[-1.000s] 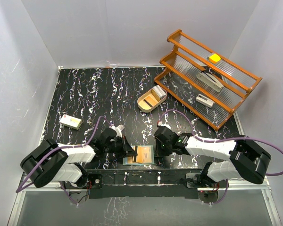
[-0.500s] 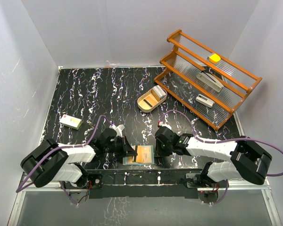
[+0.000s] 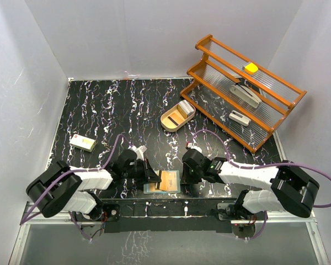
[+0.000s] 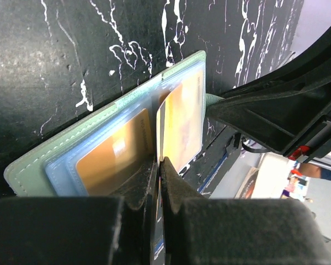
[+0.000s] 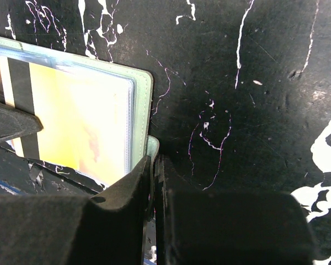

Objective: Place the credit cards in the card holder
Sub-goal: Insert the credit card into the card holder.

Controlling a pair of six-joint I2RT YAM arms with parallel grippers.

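Your left gripper (image 4: pixel 158 168) pinches a thin pale plastic card (image 4: pixel 160 124) edge-on over the open teal-green bifold wallet (image 4: pixel 33 164), low centre of the top view; your right gripper (image 5: pixel 153 165) clamps its snap tab (image 5: pixel 152 145)

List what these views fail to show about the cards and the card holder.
- Left wrist: the pinched card is edge-on, so its face is unreadable. The left gripper hides its lower part.
- Right wrist: the right gripper covers the end of the card holder tab, so no snap shows.
- Top external: the stack in the oval tray is too small to count.
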